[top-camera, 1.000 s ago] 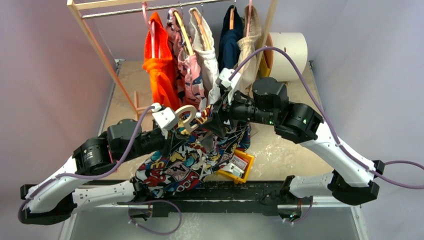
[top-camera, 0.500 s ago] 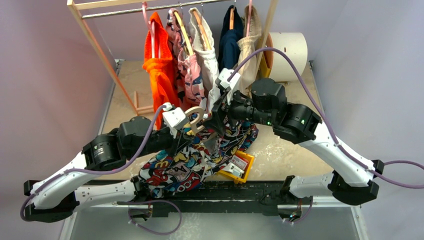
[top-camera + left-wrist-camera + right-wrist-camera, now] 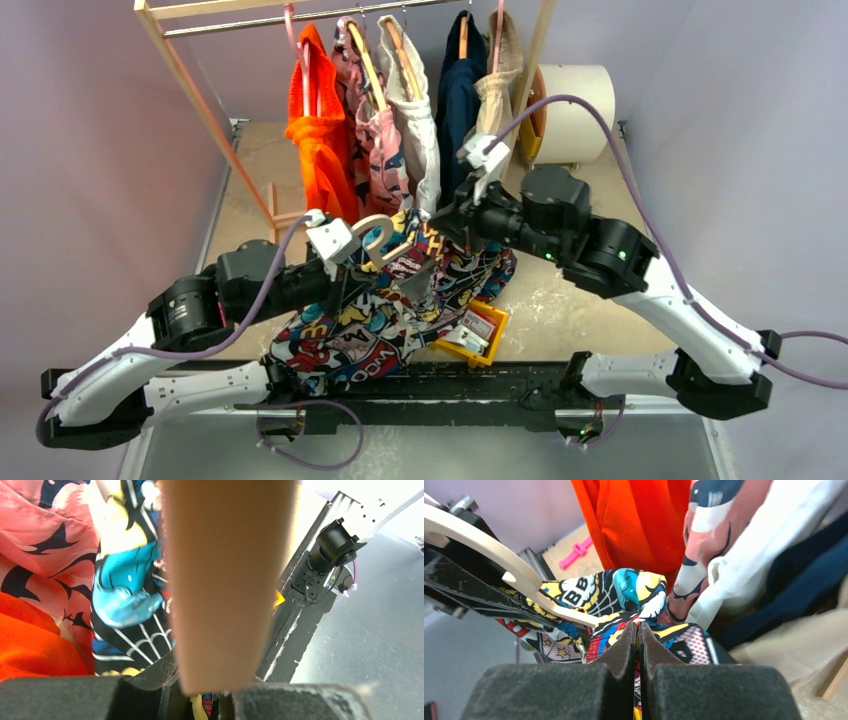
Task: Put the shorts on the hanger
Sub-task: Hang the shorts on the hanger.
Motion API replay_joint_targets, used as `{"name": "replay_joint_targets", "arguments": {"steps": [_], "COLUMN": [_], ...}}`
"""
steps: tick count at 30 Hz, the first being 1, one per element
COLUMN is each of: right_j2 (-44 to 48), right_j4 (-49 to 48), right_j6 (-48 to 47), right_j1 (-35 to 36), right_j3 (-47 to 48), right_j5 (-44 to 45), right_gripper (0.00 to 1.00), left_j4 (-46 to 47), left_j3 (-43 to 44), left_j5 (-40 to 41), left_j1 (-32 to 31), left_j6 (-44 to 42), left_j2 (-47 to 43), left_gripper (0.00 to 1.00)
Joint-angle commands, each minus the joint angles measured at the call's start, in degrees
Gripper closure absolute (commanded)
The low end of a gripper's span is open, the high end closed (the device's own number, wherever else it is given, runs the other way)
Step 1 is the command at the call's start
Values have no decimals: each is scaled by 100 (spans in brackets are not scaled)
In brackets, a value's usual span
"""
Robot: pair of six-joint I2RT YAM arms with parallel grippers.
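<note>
The comic-print shorts [image 3: 370, 320] hang bunched between the two arms above the table's near edge. The pale cream hanger [image 3: 378, 240] sticks up from my left gripper [image 3: 345, 265], hook uppermost. In the left wrist view the hanger [image 3: 225, 580] fills the middle as a blurred tan bar, and my left gripper [image 3: 200, 700] is shut on its lower end, with the shorts [image 3: 125, 595] just behind. My right gripper [image 3: 637, 630] is shut on a fold of the shorts [image 3: 624, 592], beside the hanger's curved arm [image 3: 489, 555]. From above, the right gripper [image 3: 440, 225] sits at the shorts' upper edge.
A wooden clothes rack [image 3: 190, 80] stands at the back with an orange garment [image 3: 320, 140], a pink patterned one [image 3: 380, 150] and white, navy and beige pieces close behind the grippers. A yellow box [image 3: 472, 335] lies under the shorts. A white roll [image 3: 575, 100] sits back right.
My right gripper was open and has shut on the shorts' cloth, and its arm has shifted right. The left arm swung right with the hanger, then came back left.
</note>
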State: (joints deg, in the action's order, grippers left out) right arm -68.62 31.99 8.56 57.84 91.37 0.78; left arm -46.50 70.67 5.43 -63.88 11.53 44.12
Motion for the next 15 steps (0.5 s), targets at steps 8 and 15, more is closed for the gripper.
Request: {"name": "replay_joint_targets", "arguments": {"steps": [8,15], "right_j2": [1482,1821], "right_j4": [-1167,-1231], "right_j6": [2436,3403], "right_j1": [-15,-12], "right_j3": [-1273,-2027], "right_j5": [1496,1140], "right_gripper": [100,100], "left_j4": [132,494], "left_j3": [-499,-454], "left_j5": [616,1409], "left_j1": [-2,-2], "left_j6": [33,-198], "left_j2": [-383,-618], "left_gripper": [100,100]}}
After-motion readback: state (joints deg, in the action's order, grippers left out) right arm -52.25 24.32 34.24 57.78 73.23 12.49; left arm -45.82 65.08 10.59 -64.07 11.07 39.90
